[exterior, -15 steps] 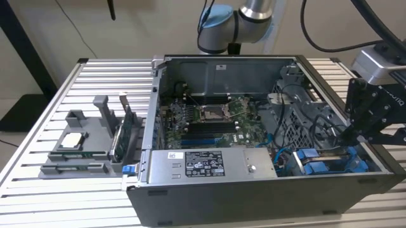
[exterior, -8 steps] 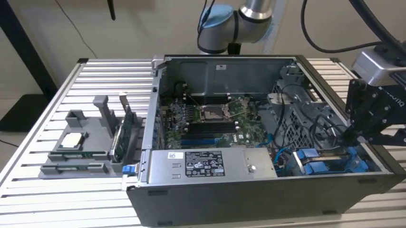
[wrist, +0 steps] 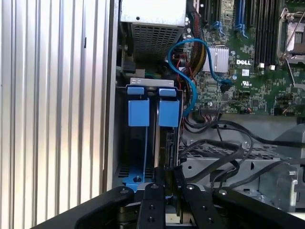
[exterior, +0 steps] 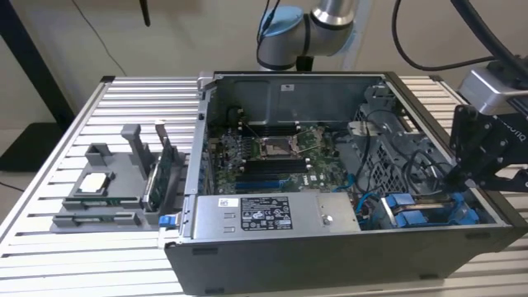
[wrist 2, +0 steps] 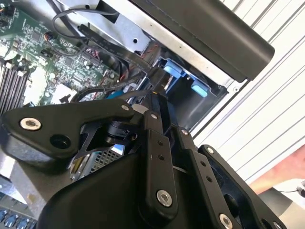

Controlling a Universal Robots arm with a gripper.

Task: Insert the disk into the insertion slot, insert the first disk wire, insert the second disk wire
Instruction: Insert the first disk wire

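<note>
My gripper [exterior: 456, 180] hangs inside the open computer case, at the exterior view's right, just above the insertion slot [exterior: 422, 209], a grey metal bay with blue fittings. In the first wrist view the disk [wrist: 167, 143] stands edge-on in the slot [wrist: 143, 84] under a blue carrier tab [wrist: 169, 112]. The gripper [wrist: 169, 174] sits right at the disk's near end. In the second wrist view the gripper [wrist 2: 157, 88] is shut on the black plug of a disk wire [wrist 2: 119, 47] that runs back toward the motherboard. The plug's contact with the disk is hidden by the fingers.
A blue cable [wrist: 190, 86] loops from the motherboard [exterior: 272, 154] toward the bay, and loose black cables [wrist: 224, 157] lie beside it. The grey power-supply box [exterior: 264, 213] fills the case's front. A grey rack with spare parts [exterior: 107, 185] stands at the exterior view's left.
</note>
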